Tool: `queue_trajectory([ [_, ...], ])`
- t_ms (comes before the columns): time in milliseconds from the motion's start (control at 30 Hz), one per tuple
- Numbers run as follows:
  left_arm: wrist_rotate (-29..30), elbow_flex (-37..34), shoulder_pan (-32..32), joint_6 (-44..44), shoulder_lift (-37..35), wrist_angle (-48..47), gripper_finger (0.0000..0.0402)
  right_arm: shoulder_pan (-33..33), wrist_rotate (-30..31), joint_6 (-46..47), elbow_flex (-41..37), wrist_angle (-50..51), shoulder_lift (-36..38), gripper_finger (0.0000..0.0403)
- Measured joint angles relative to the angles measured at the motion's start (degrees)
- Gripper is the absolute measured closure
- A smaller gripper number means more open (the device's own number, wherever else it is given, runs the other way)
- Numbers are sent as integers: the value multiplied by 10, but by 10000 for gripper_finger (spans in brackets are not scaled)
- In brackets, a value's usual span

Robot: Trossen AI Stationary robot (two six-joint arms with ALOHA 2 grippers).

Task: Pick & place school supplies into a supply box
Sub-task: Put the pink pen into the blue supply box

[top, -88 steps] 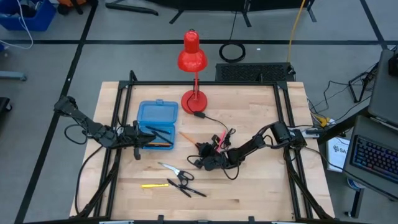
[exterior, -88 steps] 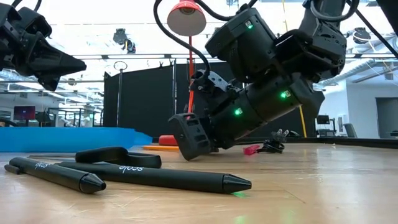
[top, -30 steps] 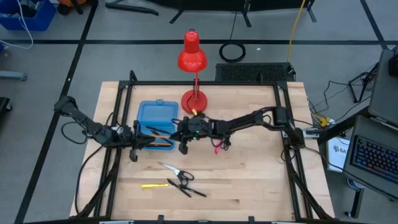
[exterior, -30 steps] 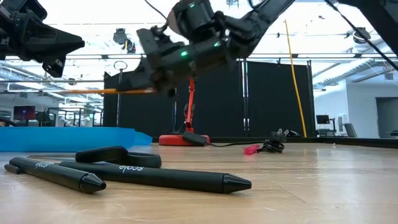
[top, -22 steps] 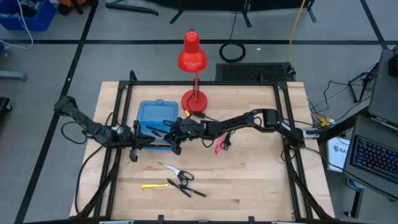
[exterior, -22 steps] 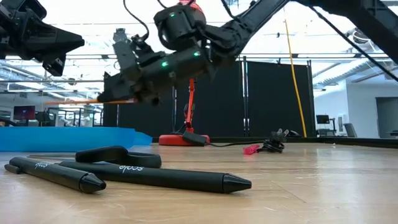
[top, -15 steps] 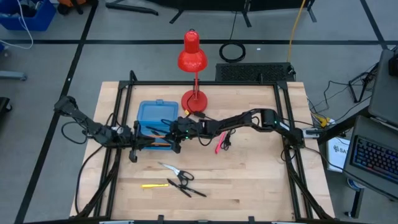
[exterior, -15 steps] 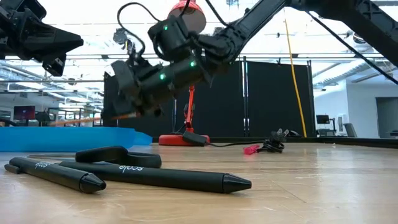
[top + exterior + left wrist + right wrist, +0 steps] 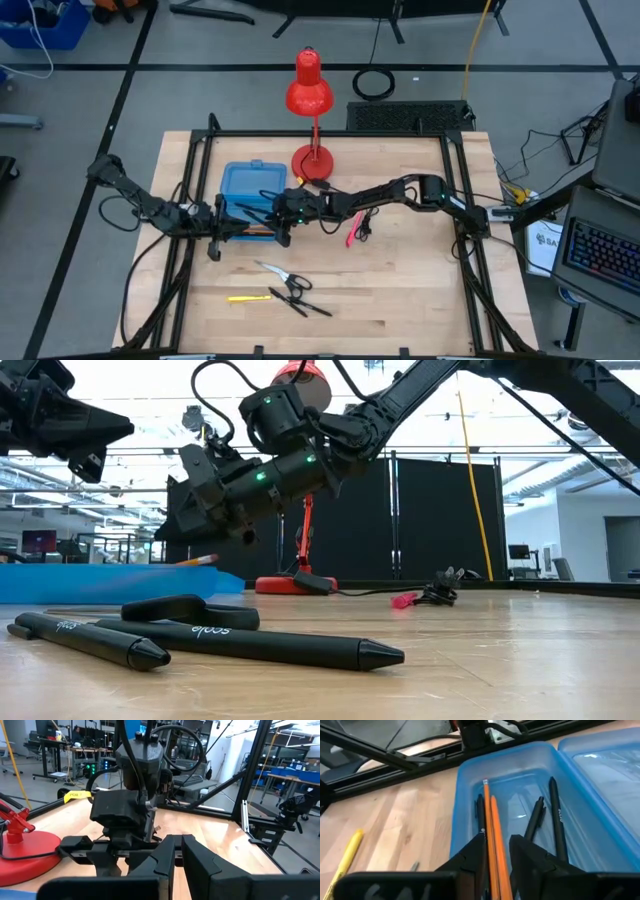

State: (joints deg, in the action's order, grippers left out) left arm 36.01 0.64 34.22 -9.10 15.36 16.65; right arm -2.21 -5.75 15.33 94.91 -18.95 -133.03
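While orange pencil [image 9: 496, 837] drops lengthwise into blue supply box [image 9: 465, 785], left of centre in high view, we judge step as release. Right gripper [image 9: 279, 226] over box; fingers [image 9: 532, 862] parted narrowly, pencil between them, grip uncertain. Left gripper [image 9: 222, 231] waits at box's left edge; fingers' state we cannot tell. Scissors [image 9: 283, 277], yellow pencil [image 9: 248, 297], black pens [image 9: 250, 643] remain on surface [image 9: 400, 300], lower centre. Next: lift clear, fetch those.

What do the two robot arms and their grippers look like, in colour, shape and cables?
Both arms are black and jointed. The right gripper ends a bulky housing with small green lights and a looping black cable. The left gripper has two flat, angular black fingers.
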Motion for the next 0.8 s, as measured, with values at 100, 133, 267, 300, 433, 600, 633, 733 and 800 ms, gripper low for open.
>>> queue_trajectory([
  [100, 0, 0, 0, -5, 0, -8, 364, 4, 1, -17, 0, -1, 0, 315],
  [133, 0, 0, 0, -6, 0, -12, 364, 6, 1, -23, 0, -1, 0, 314],
  [267, -1, 0, 0, -14, 0, -22, 364, 15, 28, -30, 0, 6, 0, 317],
  [300, -1, 0, 0, -15, 0, -24, 364, 17, 33, -32, 0, 9, 0, 318],
  [433, -1, 0, 0, -17, 0, -32, 364, 22, 42, -34, 0, 15, 0, 322],
  [600, -2, 0, 0, -21, 0, -32, 364, 23, 41, -29, 0, 41, 6, 319],
  [633, -2, 0, 0, -21, 0, -32, 364, 23, 41, -26, 0, 48, 9, 318],
  [733, -2, 0, 0, -22, 0, -32, 364, 23, 41, -25, -1, 62, 16, 317],
  [800, -2, 0, 0, -23, 0, -32, 364, 24, 41, -25, -3, 83, 31, 318],
])
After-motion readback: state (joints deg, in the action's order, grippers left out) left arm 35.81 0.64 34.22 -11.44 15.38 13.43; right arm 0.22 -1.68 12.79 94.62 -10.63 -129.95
